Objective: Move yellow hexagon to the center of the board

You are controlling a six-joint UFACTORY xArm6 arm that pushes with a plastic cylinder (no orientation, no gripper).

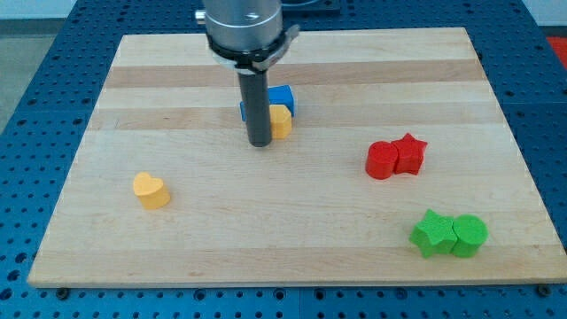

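The yellow hexagon [281, 121] sits above the board's middle, partly hidden behind my rod. A blue block [281, 97] touches it from the view's top. My tip [260, 142] is right at the hexagon's left side, touching or nearly touching it. The rod hides the left parts of both blocks.
A yellow heart [151, 190] lies at the lower left. A red cylinder [382, 160] and red star [409, 152] touch at the right. A green star [432, 233] and green cylinder [469, 235] touch at the lower right. The wooden board [292, 257] lies on a blue perforated table.
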